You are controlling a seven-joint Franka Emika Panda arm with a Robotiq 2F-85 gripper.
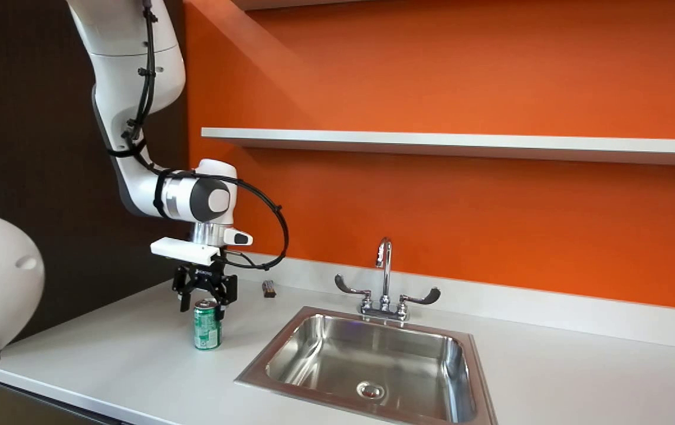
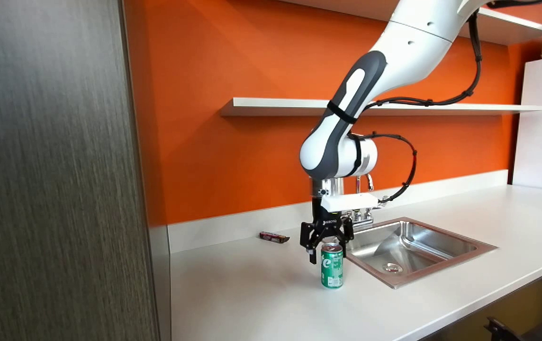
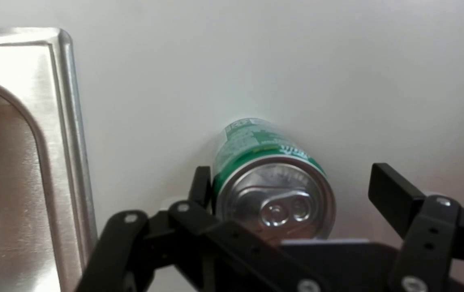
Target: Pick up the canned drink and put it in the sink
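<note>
Green drink can [image 3: 270,178] is standing on the countertop [image 3: 147,81] between the jaws of the Robotiq gripper [image 3: 291,184] — wide apart, nothing held — so I'd call this the last bit of lining up before the grasp. Left to right across the wrist view: stainless-steel sink [image 3: 63,162], a strip of countertop, the sink-side finger [image 3: 200,185] right at the can's wall (touching or just beside, can't tell), the can, then a real gap before the far finger [image 3: 392,192]. So it's off-centre. I'd nudge the gripper toward the sink to even out the sides, since closing as is would likely shove or tip the can. In both exterior views the fingertips [image 2: 312,258] look level with only its upper half, so I'd go a touch lower too, then squeeze gently — those walls probably dent, and no idea whether it's full. Then straight up, base well above the sink rim, before heading over. As for which way it points: upright, long axis vertical, silvery top up, base flat on the countertop. The lean in the wrist view is just perspective, I reckon; both exterior views show it straight. Up top, the pull tab [image 3: 286,209] lies roughly crosswise, along the line between the fingers, and in an exterior view the pale lettering [image 2: 326,262] reads right way up.
</note>
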